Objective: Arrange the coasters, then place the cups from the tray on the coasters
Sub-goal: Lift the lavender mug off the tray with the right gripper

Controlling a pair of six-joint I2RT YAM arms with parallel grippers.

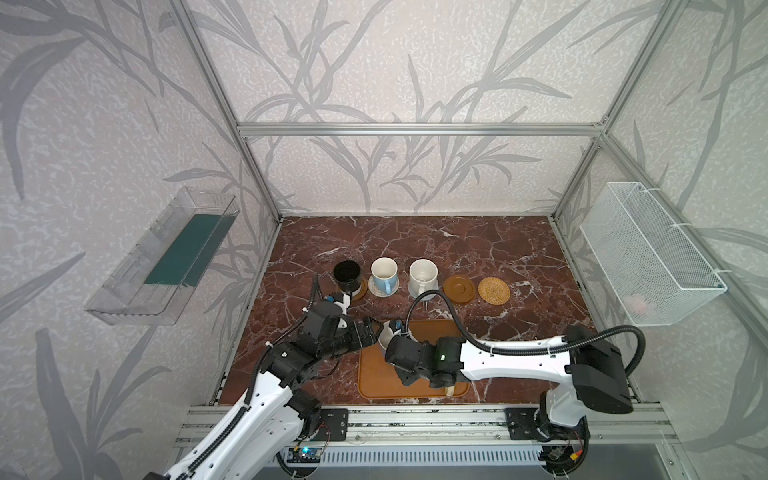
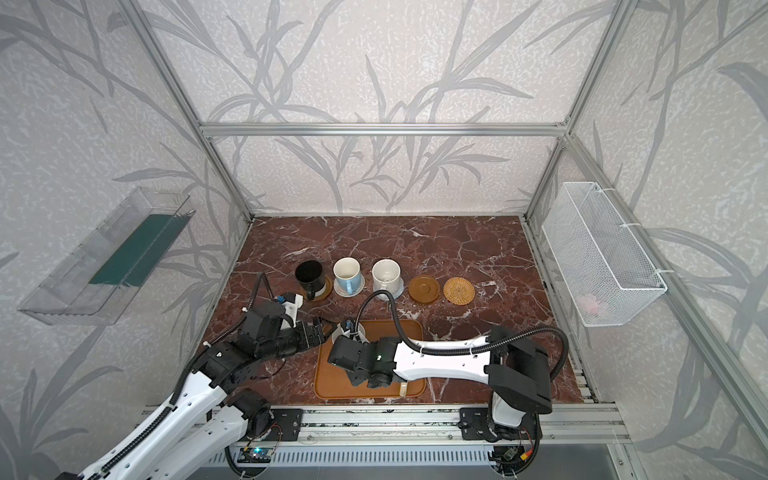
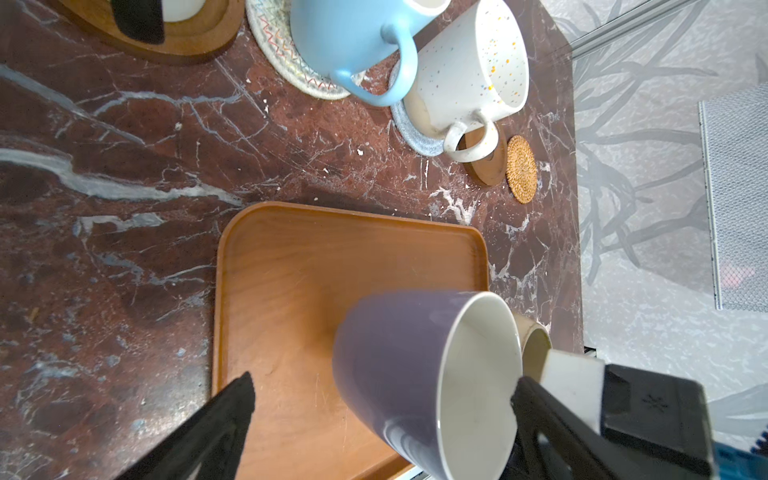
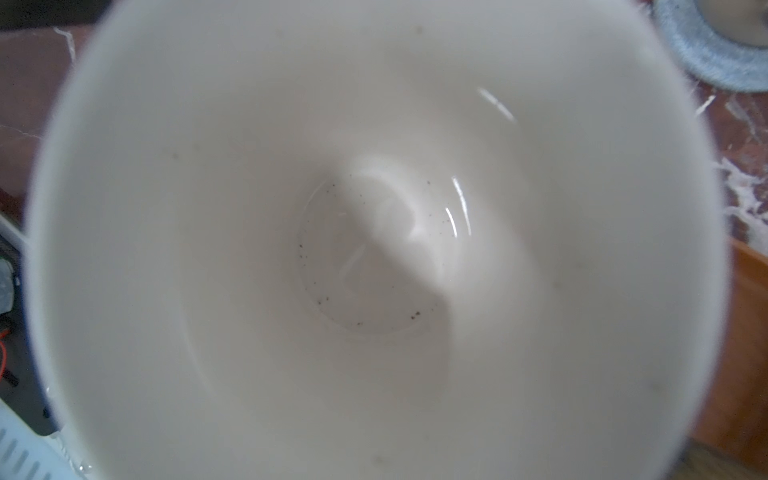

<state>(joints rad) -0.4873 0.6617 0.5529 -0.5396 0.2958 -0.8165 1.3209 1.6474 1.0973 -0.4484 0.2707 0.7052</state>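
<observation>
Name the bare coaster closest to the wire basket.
The tan rattan coaster, at the row's right end. The smooth brown wooden coaster beside it is also bare but farther from the basket.

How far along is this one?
Done: coasters lined up; black mug, light blue mug and speckled mug sit on three. In hand: right claw holds the lavender mug tilted over the tray. Remaining: that and the beige mug, onto the bare wooden coaster and rattan coaster.

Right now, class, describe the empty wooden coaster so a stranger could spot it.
On the marble table, a row lies behind the tray. The wooden coaster is fourth from left, between the speckled mug and the rattan coaster; it alone is smooth and bare.
</observation>
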